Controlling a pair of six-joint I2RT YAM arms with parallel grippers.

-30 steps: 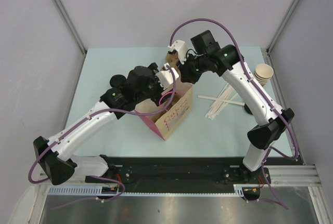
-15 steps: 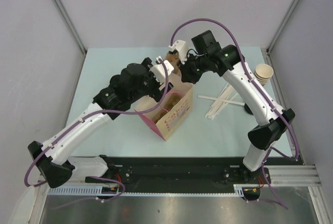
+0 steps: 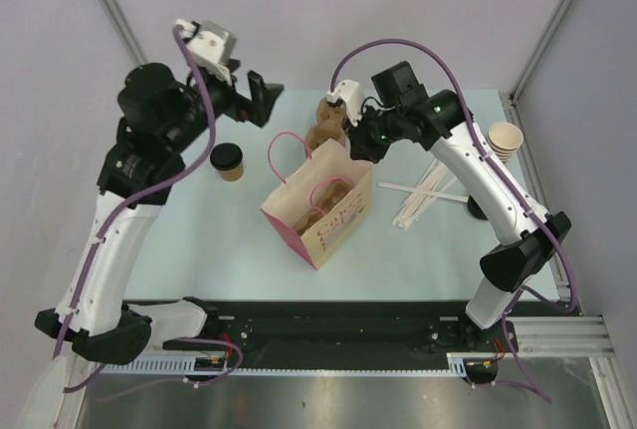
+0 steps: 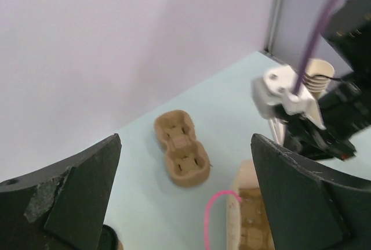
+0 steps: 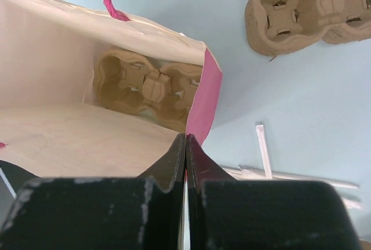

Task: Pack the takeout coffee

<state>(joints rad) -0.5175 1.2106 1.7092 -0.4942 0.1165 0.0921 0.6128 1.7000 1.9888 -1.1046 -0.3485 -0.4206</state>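
The takeout coffee point(image 3: 228, 161), a small brown cup with a black lid, stands on the table left of the pink paper bag point(image 3: 320, 212). My left gripper point(image 3: 262, 102) is raised up and behind the cup, open and empty; in its wrist view the gripper point(image 4: 185, 203) frames the cup carrier behind the bag and the bag's pink handle point(image 4: 215, 215). My right gripper point(image 3: 350, 143) is shut on the bag's back rim, holding the mouth open; the right wrist view shows the gripper point(image 5: 186, 141) pinching the pink edge. A brown cup carrier point(image 5: 148, 84) lies inside the bag.
Another brown cup carrier point(image 3: 325, 120) lies on the table behind the bag. A stack of pale lidless cups point(image 3: 505, 141) stands at the right edge. White wrapped straws point(image 3: 423, 195) lie right of the bag. Grey walls close in the sides.
My left arm has risen away from the bag's mouth and swung left and back, uncovering the coffee. The right gripper and the bag have stayed put.
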